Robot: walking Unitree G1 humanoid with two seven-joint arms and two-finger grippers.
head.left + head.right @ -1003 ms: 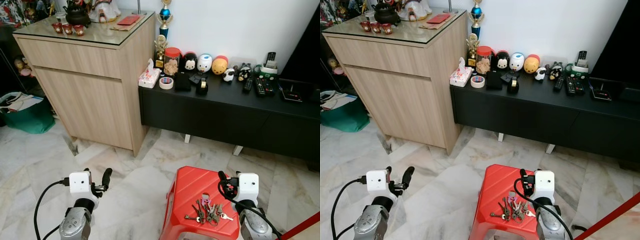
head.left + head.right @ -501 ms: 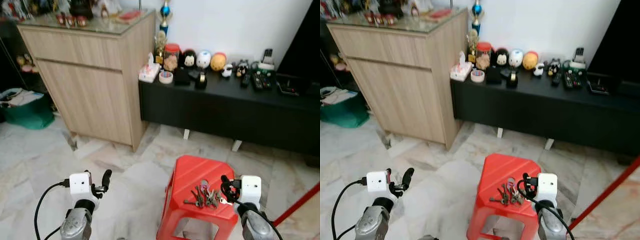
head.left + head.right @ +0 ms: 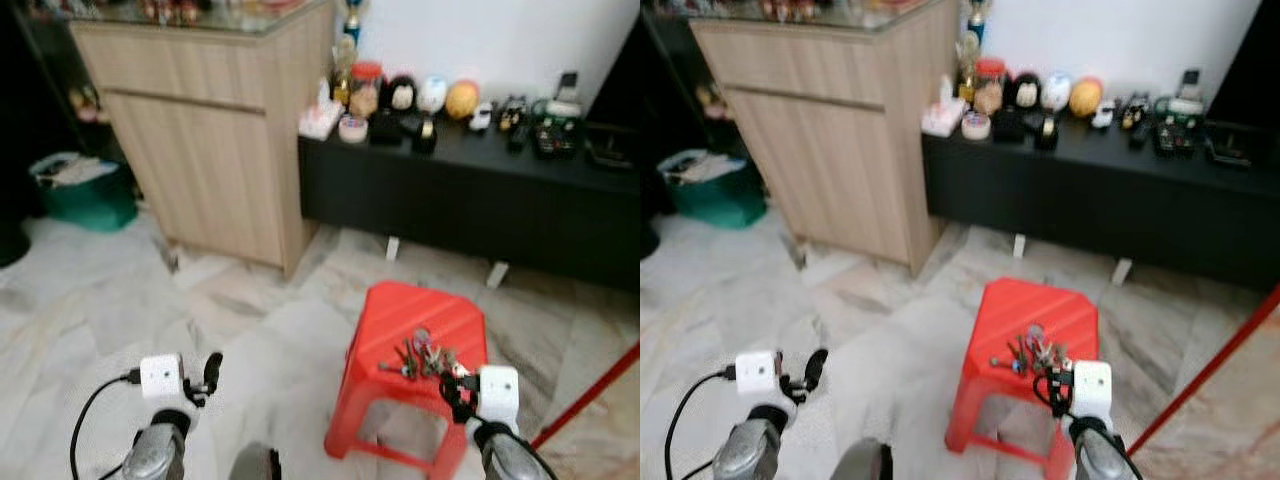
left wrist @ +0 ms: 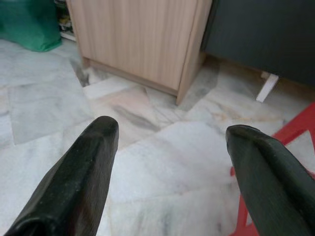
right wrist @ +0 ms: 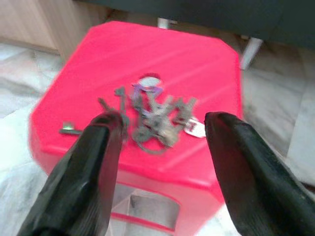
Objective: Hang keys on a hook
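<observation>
A bunch of keys [image 3: 424,358] lies on top of a red plastic stool [image 3: 402,315] on the marble floor. The right wrist view looks down on the keys [image 5: 156,117] from just behind them. My right gripper [image 5: 160,147] is open, a short way above and behind the keys, holding nothing. That gripper [image 3: 450,385] sits at the stool's near right corner in the eye view. My left gripper [image 3: 210,372] is open over bare floor to the left of the stool, its fingers [image 4: 81,177] wide apart.
A light wooden cabinet [image 3: 215,150] stands at the back left. A low black TV bench [image 3: 470,190] with toys, a jar and remotes runs along the white wall. A green bag [image 3: 75,190] lies at far left. A red bar [image 3: 590,395] slants at the right edge.
The whole picture has shifted and blurred: the camera has moved back and the stool now sits farther out in front. My grippers have moved lower, both open.
</observation>
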